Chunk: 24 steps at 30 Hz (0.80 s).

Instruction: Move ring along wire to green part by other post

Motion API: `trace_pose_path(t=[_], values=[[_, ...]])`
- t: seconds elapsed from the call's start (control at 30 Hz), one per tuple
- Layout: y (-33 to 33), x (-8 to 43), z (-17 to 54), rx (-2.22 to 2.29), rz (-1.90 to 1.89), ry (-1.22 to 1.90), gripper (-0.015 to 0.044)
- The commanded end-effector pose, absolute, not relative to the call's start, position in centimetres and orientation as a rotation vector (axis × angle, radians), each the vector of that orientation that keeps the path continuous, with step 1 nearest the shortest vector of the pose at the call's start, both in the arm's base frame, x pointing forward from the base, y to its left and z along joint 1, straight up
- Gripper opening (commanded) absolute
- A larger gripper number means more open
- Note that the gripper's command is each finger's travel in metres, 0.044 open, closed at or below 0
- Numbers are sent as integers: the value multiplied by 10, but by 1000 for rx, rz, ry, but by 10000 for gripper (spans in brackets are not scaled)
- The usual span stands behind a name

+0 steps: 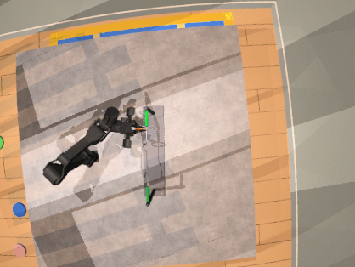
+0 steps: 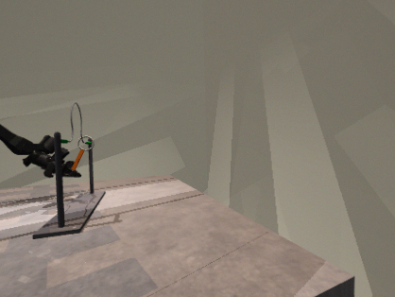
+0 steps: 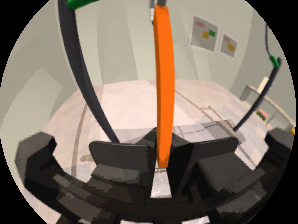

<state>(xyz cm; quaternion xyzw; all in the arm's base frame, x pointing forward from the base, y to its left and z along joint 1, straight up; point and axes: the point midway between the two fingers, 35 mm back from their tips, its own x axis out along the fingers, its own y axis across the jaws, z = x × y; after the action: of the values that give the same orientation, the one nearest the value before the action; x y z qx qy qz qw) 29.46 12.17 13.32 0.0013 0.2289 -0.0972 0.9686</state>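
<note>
While end effector (image 2: 71, 173) clamps handle (image 2: 77, 161), arm (image 1: 76, 153) outstretched, ring (image 2: 85, 143) near far post (image 2: 91, 167).

A mottled grey-and-beige patchwork tabletop (image 1: 204, 85) fills most of the top view, laid over an orange wood-plank floor (image 1: 265, 149) that shows along its edges. Along the far edge runs a yellow strip (image 1: 140, 23) with blue bars (image 1: 138, 29) just beside it. At the left edge sit a green disc (image 1: 1, 142), a blue disc (image 1: 19, 209) and a pink disc (image 1: 19, 250), well apart. A thin white line (image 1: 289, 106) borders the planks. Two small white wall posters (image 3: 205, 32) with coloured marks show in the wrist view.
</note>
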Motion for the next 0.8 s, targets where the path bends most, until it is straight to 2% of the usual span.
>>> trace_pose_path(t=[0.0, 0.77], values=[[126, 296, 136, 10, -200, 455, -150], [149, 297, 136, 11, -200, 451, -150]])
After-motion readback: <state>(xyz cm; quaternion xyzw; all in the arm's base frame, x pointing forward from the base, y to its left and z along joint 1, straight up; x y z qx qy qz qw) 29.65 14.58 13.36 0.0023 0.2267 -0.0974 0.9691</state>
